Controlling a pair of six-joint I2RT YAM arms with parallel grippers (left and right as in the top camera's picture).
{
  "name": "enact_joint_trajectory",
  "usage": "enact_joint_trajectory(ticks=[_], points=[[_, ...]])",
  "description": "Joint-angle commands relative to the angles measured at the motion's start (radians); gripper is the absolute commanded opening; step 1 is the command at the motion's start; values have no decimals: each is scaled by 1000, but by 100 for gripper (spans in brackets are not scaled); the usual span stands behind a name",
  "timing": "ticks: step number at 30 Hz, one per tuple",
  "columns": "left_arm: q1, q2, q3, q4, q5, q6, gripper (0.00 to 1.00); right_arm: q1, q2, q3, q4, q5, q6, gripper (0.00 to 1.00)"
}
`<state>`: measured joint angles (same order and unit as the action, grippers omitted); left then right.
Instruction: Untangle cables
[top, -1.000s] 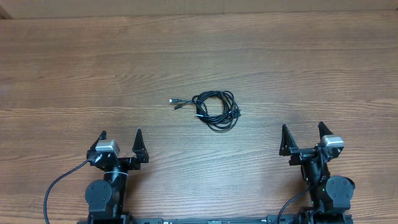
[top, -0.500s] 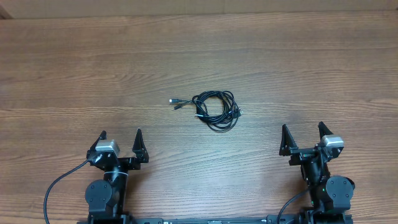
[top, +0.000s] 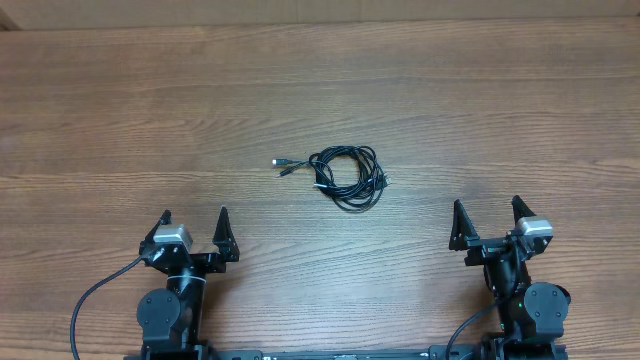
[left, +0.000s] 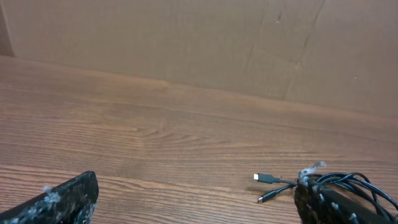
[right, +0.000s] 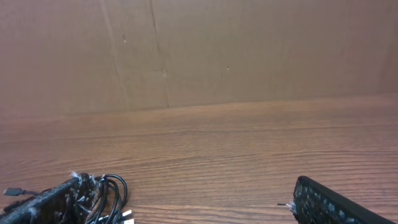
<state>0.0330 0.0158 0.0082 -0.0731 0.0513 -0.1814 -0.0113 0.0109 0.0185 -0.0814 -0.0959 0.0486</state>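
While the cables (top: 347, 178) lie bundled, untouched, left gripper (top: 194, 220) and right gripper (top: 487, 210) sit empty, jaws apart. Next, likely: pinch a plug end (top: 279, 163).

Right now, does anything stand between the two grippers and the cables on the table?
Nothing visible does. The cables lie alone on the wooden table, ahead of the open left gripper and the open right gripper; only tabletop lies between.
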Motion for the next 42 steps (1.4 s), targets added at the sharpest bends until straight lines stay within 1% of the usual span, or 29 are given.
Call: enact_joint_trajectory(ticks=[1, 23, 25, 28, 32, 36, 38, 42], points=[[-1, -10, -3, -2, -3, -10, 100, 5, -8, -10, 4, 13, 3, 100], [-1, -10, -3, 11, 3, -11, 100, 5, -8, -10, 5, 13, 4, 100], [-1, -10, -3, 45, 33, -11, 100, 5, -8, -10, 13, -18, 4, 100], [-1, -10, 14, 102, 130, -10, 100, 5, -8, -8, 48, -93, 4, 100], [-1, -10, 100, 107, 221, -10, 100, 5, -8, 44, 45, -192, 4, 100], [-1, -10, 241, 86, 294, -5, 100, 5, -8, 133, 27, -267, 4, 100], [-1, -10, 319, 51, 311, -5, 100, 5, -8, 197, -11, -289, 4, 100], [-1, -10, 500, -83, 325, 12, 100, 5, -8, 352, -137, -310, 3, 100]])
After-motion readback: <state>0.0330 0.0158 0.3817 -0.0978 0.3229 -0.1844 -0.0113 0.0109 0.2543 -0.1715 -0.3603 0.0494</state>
